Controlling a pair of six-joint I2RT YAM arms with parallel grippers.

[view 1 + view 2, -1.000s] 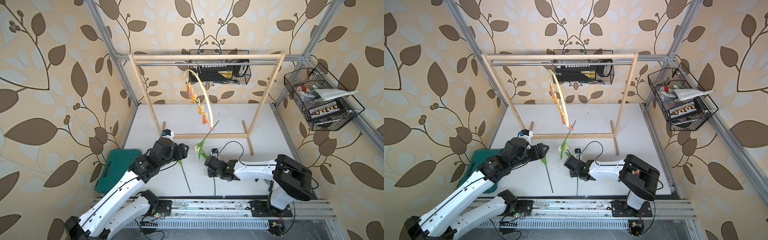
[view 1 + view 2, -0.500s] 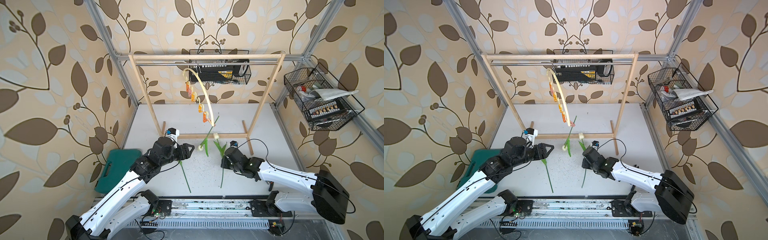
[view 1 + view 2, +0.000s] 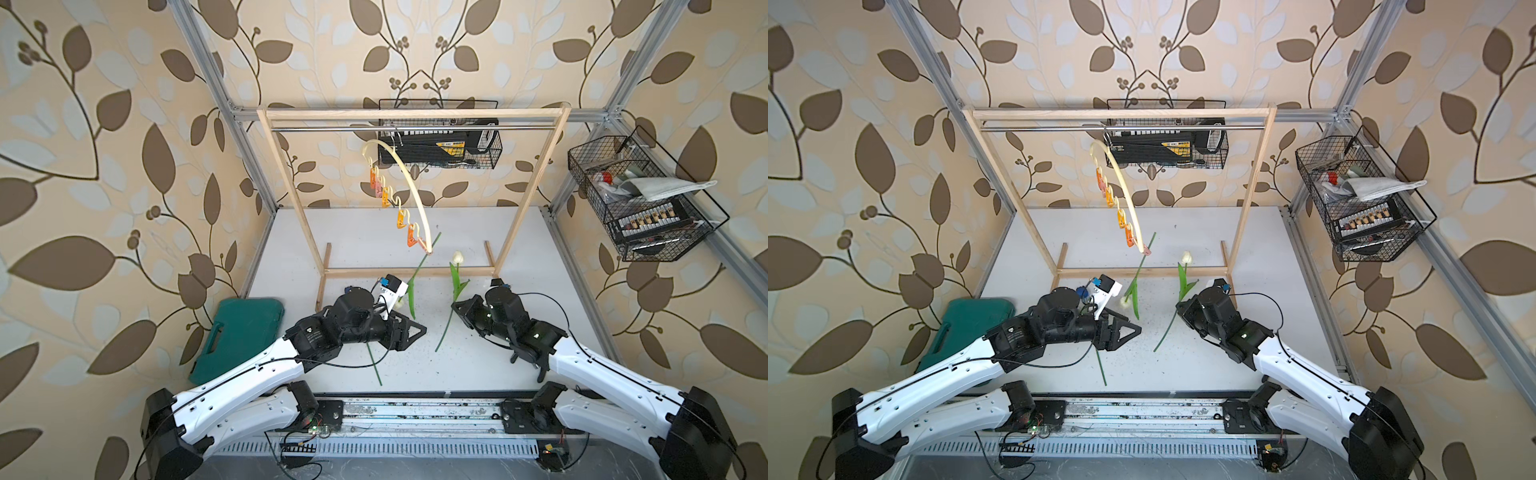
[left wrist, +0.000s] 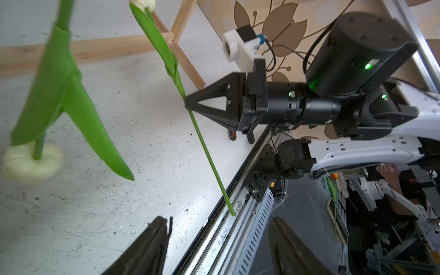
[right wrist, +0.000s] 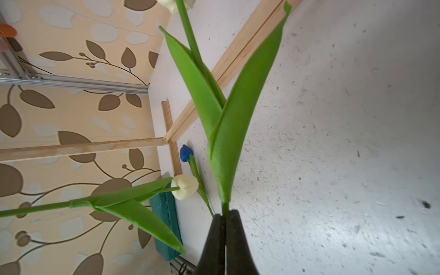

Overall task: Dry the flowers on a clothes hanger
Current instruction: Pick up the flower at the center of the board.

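Hanging from the metal rod (image 3: 332,129) of the wooden rack (image 3: 411,113), the clothes hanger (image 3: 413,189) slants down towards the front, with its orange clips (image 3: 401,218) strung along the wavy bar. From where I stand, the last clip at its low end pinches the stem of the hung cream tulip (image 3: 411,293), which dangles head down with its leaves and bloom just beside the left arm's wrist camera. The left claw (image 3: 411,332) is high over the tabletop (image 3: 478,374) with its fingers partly open and nothing between them, and it is apart from both cream flowers. The right claw (image 3: 454,306) is clamped tight on the gripped cream tulip (image 3: 457,257), pinching the thin stem just below the leaves. That flower is off the tabletop, head uppermost near the rack's lower crossbar, with its stem slanting down towards the front rail. The two cream tulips are near each other but not touching. The blue tulip (image 5: 185,153) lies flat on the tabletop, its head just beside the rack's left foot and its stem running under the left arm. A green case (image 3: 237,332) lies at the left edge, against the wall
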